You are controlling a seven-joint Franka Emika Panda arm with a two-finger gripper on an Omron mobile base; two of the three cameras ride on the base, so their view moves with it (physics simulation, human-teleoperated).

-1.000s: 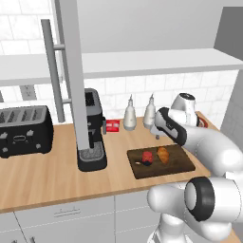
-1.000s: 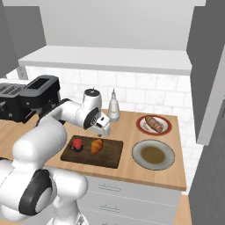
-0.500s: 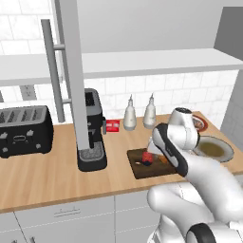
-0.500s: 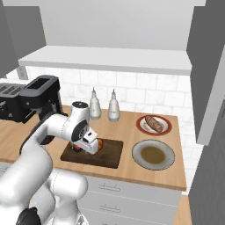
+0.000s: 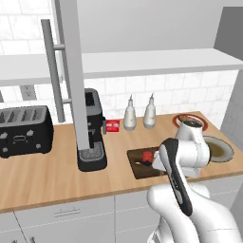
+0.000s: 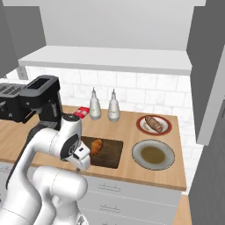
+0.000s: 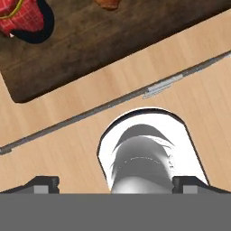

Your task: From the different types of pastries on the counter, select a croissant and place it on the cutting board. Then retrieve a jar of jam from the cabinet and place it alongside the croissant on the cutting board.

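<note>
Dark brown wood of the cutting board lies just ahead of the gripper, whose fingertips stand wide apart with nothing between them. On that board sit the jar of jam and, beside it, the croissant. Beyond the gripper to the right, a red-rimmed plate holds the darker pastry, and a grey bowl holds brownish contents. All rest on the counter.

White Franka arm, rounded glossy links w/ dark joints.
</note>
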